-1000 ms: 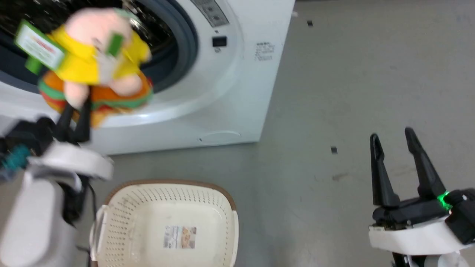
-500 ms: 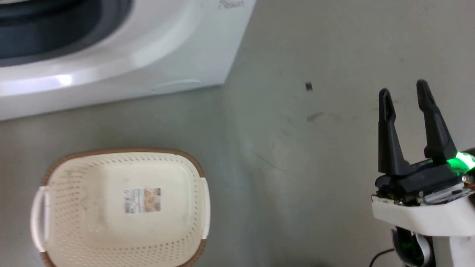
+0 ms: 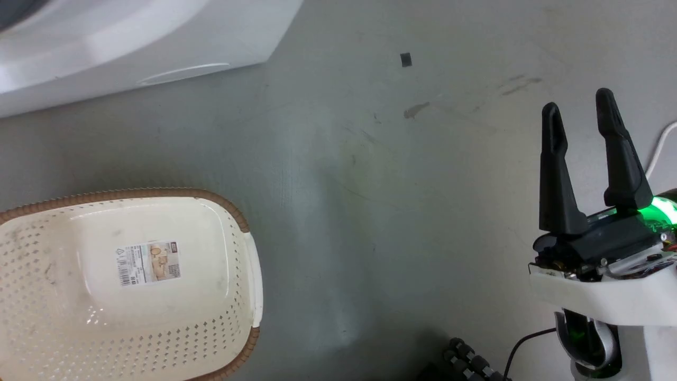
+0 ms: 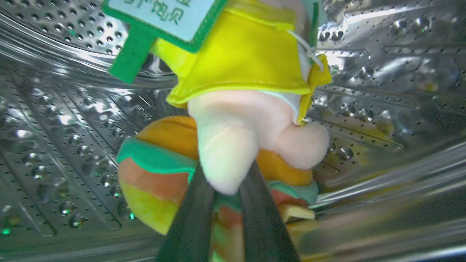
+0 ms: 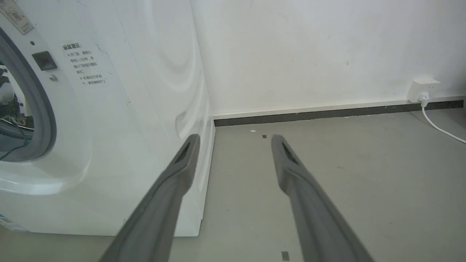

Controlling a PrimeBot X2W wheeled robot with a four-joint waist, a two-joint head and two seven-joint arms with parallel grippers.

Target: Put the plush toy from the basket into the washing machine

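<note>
In the left wrist view the plush toy (image 4: 240, 58), a pale-pink pig in a yellow jacket on an orange-and-green striped base, hangs inside the shiny perforated steel drum (image 4: 54, 145) of the washing machine (image 3: 106, 42). My left gripper (image 4: 225, 189) is shut on the toy's lower part, one dark finger on each side of a pink leg. The cream basket (image 3: 132, 192) with a brown rim stands on the floor at the head view's lower left, holding only its paper label. My right gripper (image 3: 576, 103) is open over the floor, right of the washing machine (image 5: 127, 109).
Grey floor stretches between the basket and my right gripper (image 5: 235, 140). A small black mark (image 3: 405, 59) lies on it. A white wall socket (image 5: 422, 89) with a white cable sits at the wall's base. A black ribbed hose (image 3: 470, 362) shows at the bottom edge.
The head camera has tilted down and turned, so the washer and basket slid up and left in the picture. My left gripper with the toy has left the head view. The right gripper stays open.
</note>
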